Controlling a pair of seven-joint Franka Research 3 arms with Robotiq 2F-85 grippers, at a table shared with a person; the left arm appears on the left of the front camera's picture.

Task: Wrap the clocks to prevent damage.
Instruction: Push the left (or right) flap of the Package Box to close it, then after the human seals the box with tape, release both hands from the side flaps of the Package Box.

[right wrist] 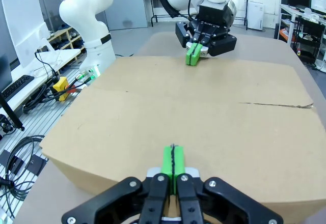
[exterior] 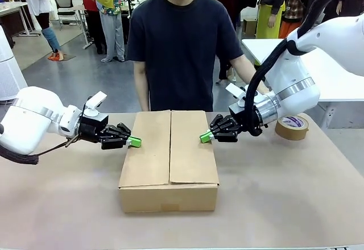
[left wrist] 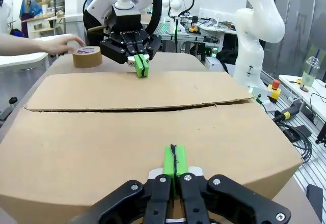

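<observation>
As we face front, cardboard box (exterior: 169, 153), flaps down, sits mid-table; left gripper (exterior: 135, 142) and right gripper (exterior: 205, 137), pinched closed, empty, at its opposite edges. Left wrist: tape roll (left wrist: 87, 57) beyond, hand (left wrist: 61, 44) beside it. Right wrist: jaws together over box.

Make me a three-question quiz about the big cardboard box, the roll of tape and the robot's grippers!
1. The big brown cardboard box has top flaps that are: A) closed flat B) standing up C) torn off
2. The brown roll of tape sits: A) on the box B) on the tan table, right of the box C) in a gripper
3. The pads on the black left gripper and right gripper are: A) red B) blue C) green
Answers: 1 A, both flaps lie flat and meet along the middle. 2 B, it rests on the table beside the box. 3 C, both tips are bright green.
</observation>
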